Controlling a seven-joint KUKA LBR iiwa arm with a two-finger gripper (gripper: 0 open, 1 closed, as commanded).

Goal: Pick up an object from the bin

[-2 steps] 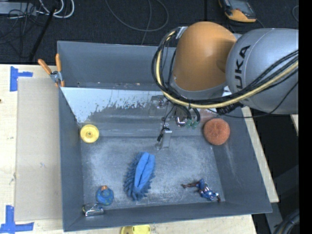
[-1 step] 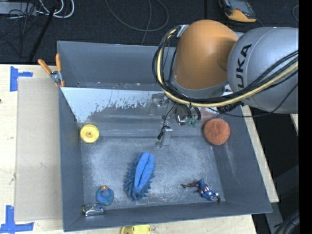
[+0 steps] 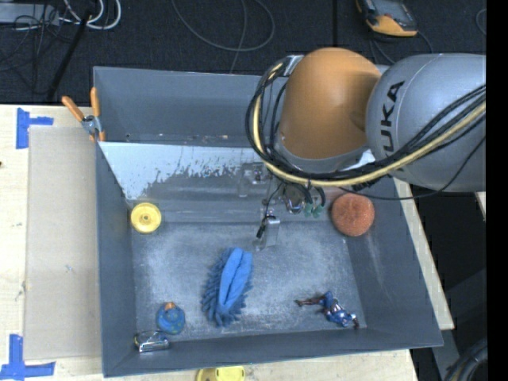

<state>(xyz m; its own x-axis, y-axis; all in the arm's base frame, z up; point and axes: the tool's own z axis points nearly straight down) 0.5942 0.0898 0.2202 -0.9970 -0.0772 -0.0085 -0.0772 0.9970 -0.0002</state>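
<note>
My gripper point(image 3: 263, 232) hangs below the arm's orange cover, over the middle of the bin floor toward the back. A blue fuzzy brush-like thing point(image 3: 228, 286) lies just in front of it, its upper end a short way below the gripper tip, not touching it. A rough orange-brown ball point(image 3: 352, 213) rests against the right wall, to the gripper's right. Nothing shows in the gripper.
A yellow round disc point(image 3: 146, 217) lies at the left wall. A small blue ball-like toy point(image 3: 171, 318) and a silver clip point(image 3: 151, 342) sit in the front left corner. A small blue and dark figure point(image 3: 333, 309) lies front right. The arm overhangs the bin's back right.
</note>
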